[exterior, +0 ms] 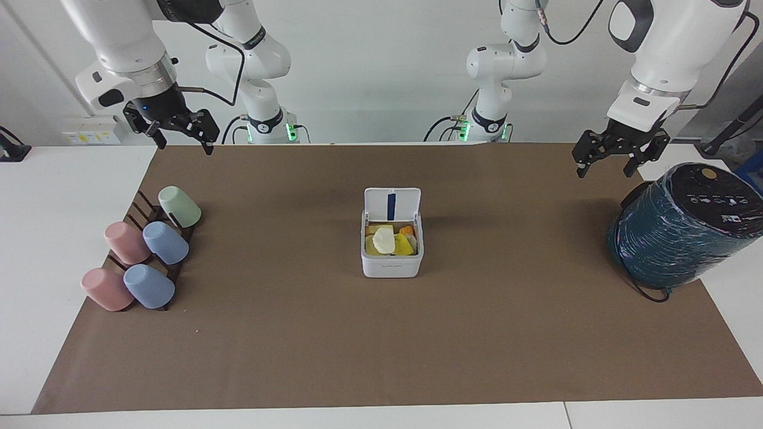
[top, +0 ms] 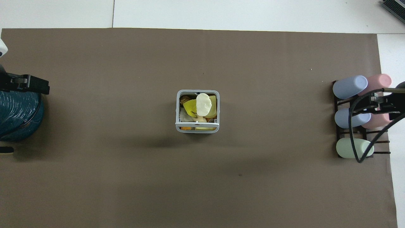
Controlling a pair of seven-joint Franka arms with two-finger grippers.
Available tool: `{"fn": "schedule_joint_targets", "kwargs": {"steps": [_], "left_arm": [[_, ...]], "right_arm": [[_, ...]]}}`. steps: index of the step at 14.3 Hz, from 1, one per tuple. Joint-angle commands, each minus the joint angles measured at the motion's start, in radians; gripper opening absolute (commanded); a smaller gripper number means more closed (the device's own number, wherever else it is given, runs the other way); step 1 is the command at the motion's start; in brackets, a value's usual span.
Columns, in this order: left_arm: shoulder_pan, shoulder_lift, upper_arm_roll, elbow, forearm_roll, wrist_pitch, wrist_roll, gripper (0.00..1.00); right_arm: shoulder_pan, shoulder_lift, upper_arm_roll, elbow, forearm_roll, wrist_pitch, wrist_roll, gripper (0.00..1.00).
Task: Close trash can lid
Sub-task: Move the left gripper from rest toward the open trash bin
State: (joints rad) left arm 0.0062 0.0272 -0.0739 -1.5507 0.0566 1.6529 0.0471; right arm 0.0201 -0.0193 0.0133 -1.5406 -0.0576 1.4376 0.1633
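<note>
The trash can (exterior: 391,265) is a small white square box at the middle of the brown mat, also in the overhead view (top: 177,110). It holds yellow, cream and orange scraps. Its lid (exterior: 391,205) stands upright and open on the side nearer the robots, with the blue strip on its inner face showing; from overhead the lid (top: 197,128) is seen edge-on. My left gripper (exterior: 604,173) hangs open and empty in the air beside the teal cylinder, at the left arm's end (top: 25,85). My right gripper (exterior: 186,147) hangs open and empty over the cup rack (top: 384,104). Both are well away from the can.
A large dark teal wrapped cylinder (exterior: 679,238) lies at the left arm's end of the mat (top: 17,117). A dark rack (exterior: 138,205) with several pastel cups (exterior: 165,242) lying on it stands at the right arm's end (top: 349,87).
</note>
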Motion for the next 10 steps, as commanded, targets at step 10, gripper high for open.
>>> {"fn": "schedule_joint_targets", "kwargs": {"steps": [10], "left_arm": [[-0.142,-0.099,0.000,-0.198,-0.003,0.111,-0.018,0.99]], "right_arm": [[-0.002,-0.027,-0.001,-0.029,0.021,0.004,-0.028,1.00]]}}
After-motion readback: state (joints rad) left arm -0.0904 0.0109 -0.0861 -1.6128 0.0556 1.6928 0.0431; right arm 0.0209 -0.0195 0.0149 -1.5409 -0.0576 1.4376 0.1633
